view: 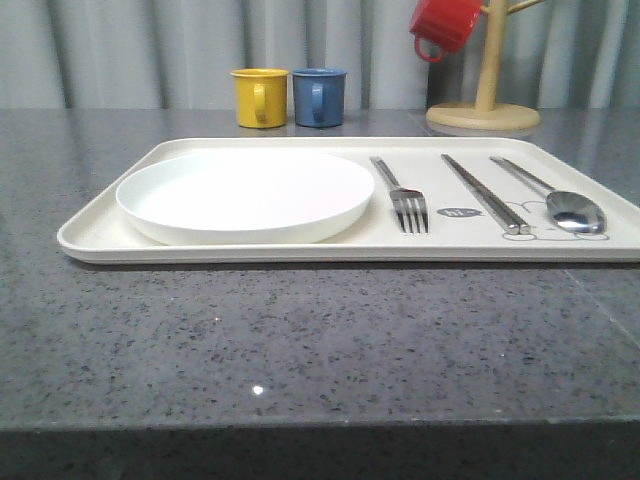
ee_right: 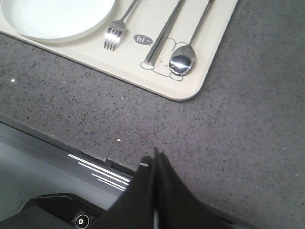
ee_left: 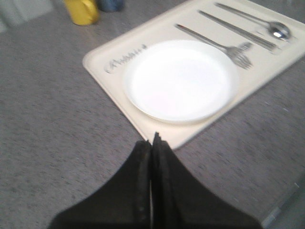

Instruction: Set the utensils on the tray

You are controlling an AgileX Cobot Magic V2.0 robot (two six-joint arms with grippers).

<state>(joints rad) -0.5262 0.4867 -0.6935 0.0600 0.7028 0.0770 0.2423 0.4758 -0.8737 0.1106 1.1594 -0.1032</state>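
Note:
The cream tray (view: 110,232) lies across the grey table. On its right half rest a silver fork (view: 402,196), a pair of chopsticks (view: 484,193) and a spoon (view: 560,200), side by side. The same fork (ee_right: 114,33), chopsticks (ee_right: 164,33) and spoon (ee_right: 183,59) show in the right wrist view, and the fork (ee_left: 224,46), chopsticks (ee_left: 238,31) and spoon (ee_left: 271,27) in the left wrist view. My left gripper (ee_left: 152,143) is shut and empty, just off the tray's near edge (ee_left: 176,138). My right gripper (ee_right: 155,160) is shut and empty near the table's front edge, away from the tray (ee_right: 190,88).
A round white plate (view: 245,192) fills the tray's left half. A yellow mug (view: 260,97) and a blue mug (view: 319,96) stand behind the tray. A wooden mug tree (view: 485,100) with a red mug (view: 443,25) stands at the back right.

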